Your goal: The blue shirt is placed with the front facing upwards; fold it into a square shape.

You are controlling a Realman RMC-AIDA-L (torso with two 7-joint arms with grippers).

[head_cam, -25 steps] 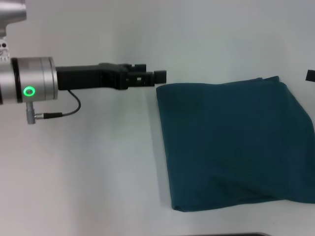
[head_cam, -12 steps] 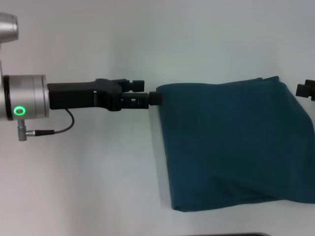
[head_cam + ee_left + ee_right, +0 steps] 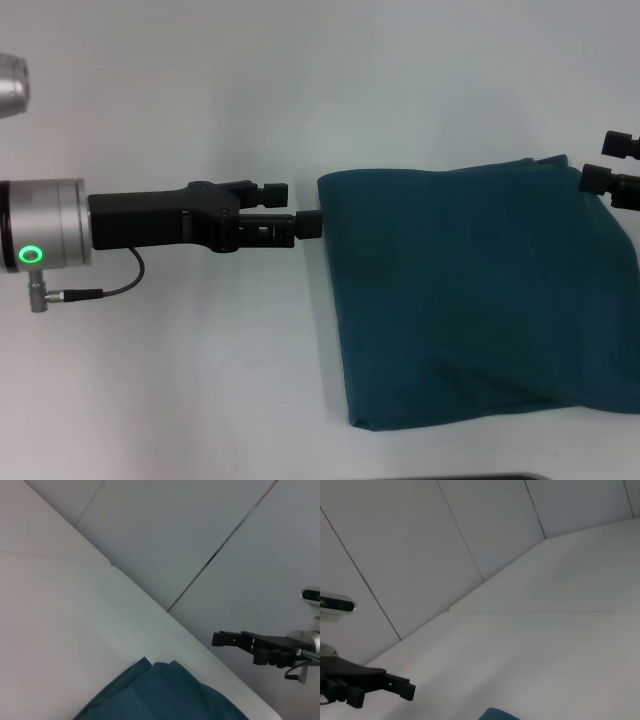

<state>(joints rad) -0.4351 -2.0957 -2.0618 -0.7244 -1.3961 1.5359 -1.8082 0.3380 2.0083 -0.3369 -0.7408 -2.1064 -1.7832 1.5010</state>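
Folded blue shirt (image 3: 470, 290) on white table (image 3: 200, 380); left gripper (image 3: 295, 208) spread beside its edge, right gripper (image 3: 608, 163) seemingly parted too

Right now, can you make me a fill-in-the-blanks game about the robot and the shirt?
1. The shirt on the table is already ____ into a rough rectangle.
2. The left hand is at the shirt's ____ edge.
3. The right hand is near the shirt's far ____ corner.
4. The shirt's colour is dark ____.

Missing words: folded; left; right; blue
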